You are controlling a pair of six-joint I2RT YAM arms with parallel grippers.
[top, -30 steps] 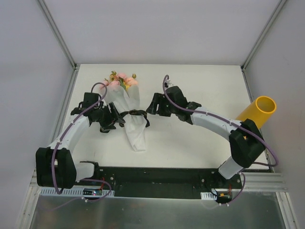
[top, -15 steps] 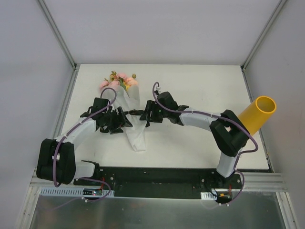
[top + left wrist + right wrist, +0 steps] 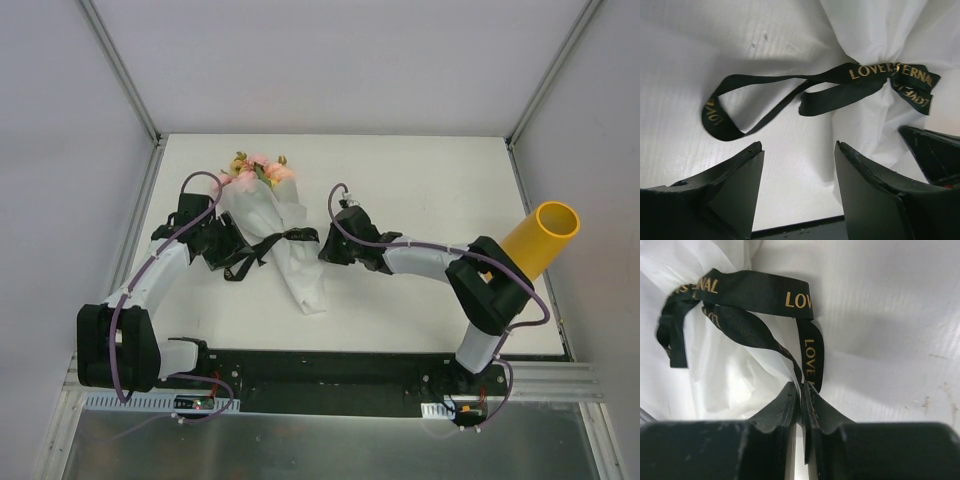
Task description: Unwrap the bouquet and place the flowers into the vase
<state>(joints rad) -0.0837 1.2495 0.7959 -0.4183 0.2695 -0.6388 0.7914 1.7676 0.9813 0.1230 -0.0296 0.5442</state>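
Note:
The bouquet (image 3: 300,275) lies on the table in white paper, and the pink and yellow flowers (image 3: 258,172) point to the far side. A black ribbon (image 3: 285,238) with gold lettering is tied round its middle. My right gripper (image 3: 325,248) is at the bouquet's right side, shut on a tail of the ribbon (image 3: 750,292), which runs in between the pads of that gripper (image 3: 802,386). My left gripper (image 3: 797,150) stands open on the left with nothing between its fingers. A loose ribbon loop (image 3: 720,120) lies just ahead of it. The yellow vase (image 3: 541,238) stands far right.
The table's left rail (image 3: 145,210) runs close behind the left arm. The vase stands near the right rail (image 3: 535,215), next to the right arm's elbow (image 3: 490,285). White walls enclose the back and both sides.
My right gripper has come down and shut on the ribbon tail. The bouquet's lower end swung right. My left gripper backed off to the left, still open.

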